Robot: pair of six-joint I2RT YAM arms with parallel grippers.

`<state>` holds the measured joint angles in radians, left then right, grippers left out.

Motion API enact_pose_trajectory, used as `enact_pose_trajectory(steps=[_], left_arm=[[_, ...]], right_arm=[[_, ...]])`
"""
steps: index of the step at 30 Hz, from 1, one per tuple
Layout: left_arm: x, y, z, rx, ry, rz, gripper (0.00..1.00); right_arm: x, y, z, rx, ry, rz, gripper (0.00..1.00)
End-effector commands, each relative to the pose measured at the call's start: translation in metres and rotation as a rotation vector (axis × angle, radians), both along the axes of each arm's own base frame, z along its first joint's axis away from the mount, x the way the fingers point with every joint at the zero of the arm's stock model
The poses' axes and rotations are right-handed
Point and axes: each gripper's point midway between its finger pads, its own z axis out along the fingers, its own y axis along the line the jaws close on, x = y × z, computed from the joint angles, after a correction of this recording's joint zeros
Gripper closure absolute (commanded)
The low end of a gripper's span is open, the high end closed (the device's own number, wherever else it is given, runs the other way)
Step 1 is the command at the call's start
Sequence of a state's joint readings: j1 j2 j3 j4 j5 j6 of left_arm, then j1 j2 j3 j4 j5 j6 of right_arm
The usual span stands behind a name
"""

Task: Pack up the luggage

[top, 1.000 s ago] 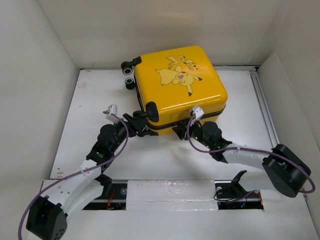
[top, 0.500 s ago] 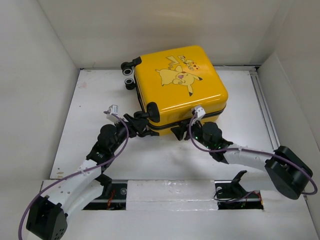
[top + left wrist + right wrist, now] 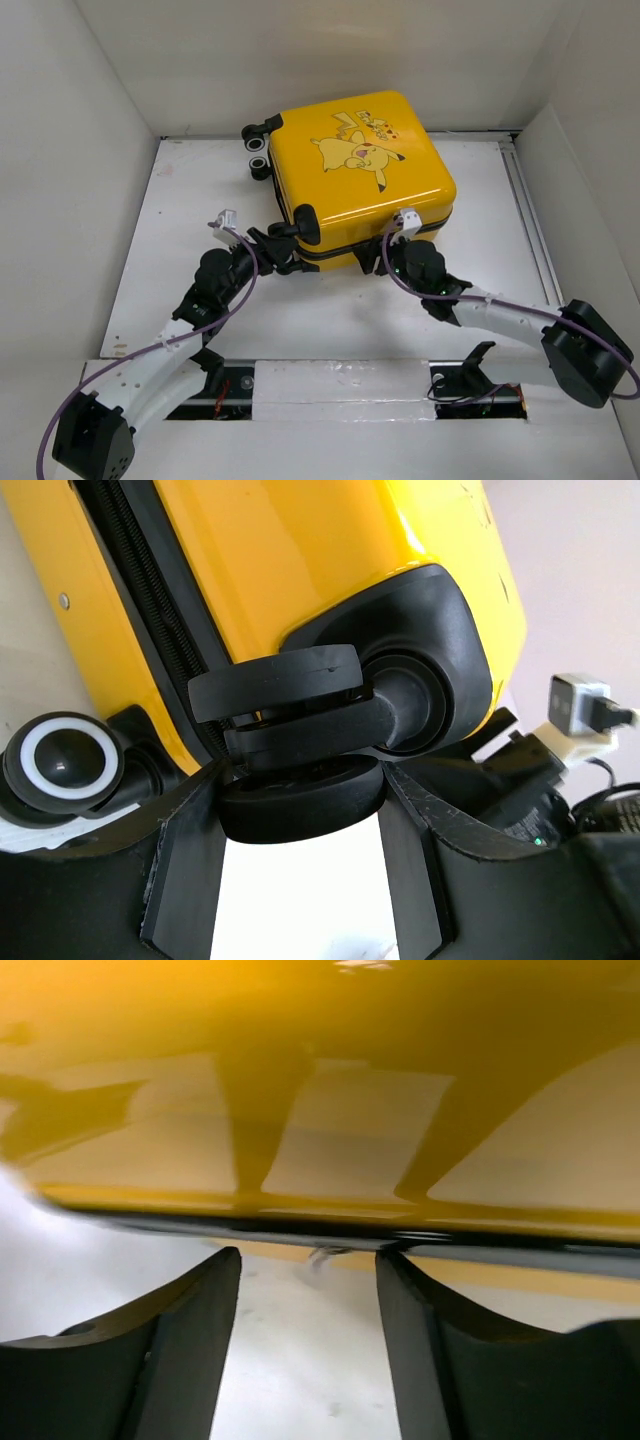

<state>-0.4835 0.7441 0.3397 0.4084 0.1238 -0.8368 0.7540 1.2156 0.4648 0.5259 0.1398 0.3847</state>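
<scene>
Luggage (image 3: 360,170) lies shut, print up, at the far middle of the table (image 3: 200,200); our left gripper (image 3: 305,775) pinches a corner wheel (image 3: 300,805), we judge to steady the case; our right gripper (image 3: 308,1260), spread and empty, faces the zipper seam (image 3: 300,1232), probably seeking its pull.

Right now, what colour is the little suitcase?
The luggage is bright yellow with black trim and a cartoon print; the top view shows it best.

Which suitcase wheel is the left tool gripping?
The near-corner wheel on the printed lid, held in the left tool; its white-ringed neighbour and the far pair are free.
</scene>
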Motion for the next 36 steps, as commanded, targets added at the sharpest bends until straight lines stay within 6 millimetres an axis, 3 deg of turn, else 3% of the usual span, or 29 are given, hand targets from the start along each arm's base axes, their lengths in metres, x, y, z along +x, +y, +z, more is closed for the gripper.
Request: enact_pose_trajectory(steps=[1,6,11,16,18,20,23,25,33,36], left_arm=[[-0.008,-0.011,0.071,-0.122,-0.227,-0.074,1.00],[-0.008,-0.011,0.071,-0.122,-0.227,-0.074,1.00],[-0.007,-0.012,0.069,-0.118,-0.219,-0.074,1.00],[-0.007,-0.012,0.069,-0.118,-0.219,-0.074,1.00],[-0.007,-0.012,0.069,-0.118,-0.219,-0.074,1.00],[-0.007,-0.012,0.069,-0.118,-0.219,-0.074,1.00],[-0.007,-0.012,0.069,-0.118,-0.219,-0.074,1.00],[-0.007,-0.012,0.069,-0.118,-0.219,-0.074,1.00],[-0.007,-0.012,0.069,-0.118,-0.219,-0.074,1.00],[-0.007,-0.012,0.069,-0.118,-0.219,-0.074,1.00]], right_arm=[[0.026,-0.044,0.009,-0.040,-0.018,-0.235,0.36],[0.023,-0.054,0.016,-0.049,-0.032,-0.281,0.31],[0.031,-0.044,0.019,-0.091,-0.064,-0.213,0.36],[0.032,-0.010,0.027,-0.086,-0.097,-0.046,0.38],[0.029,-0.002,0.019,-0.100,-0.087,-0.007,0.38],[0.027,0.005,0.025,-0.086,-0.100,0.012,0.41],[0.025,0.006,0.028,-0.090,-0.115,0.019,0.44],[0.024,0.006,0.033,-0.083,-0.123,0.018,0.53],[0.014,0.006,0.019,-0.107,-0.089,0.022,0.46],[0.020,0.005,0.013,-0.133,-0.082,0.005,0.56]])
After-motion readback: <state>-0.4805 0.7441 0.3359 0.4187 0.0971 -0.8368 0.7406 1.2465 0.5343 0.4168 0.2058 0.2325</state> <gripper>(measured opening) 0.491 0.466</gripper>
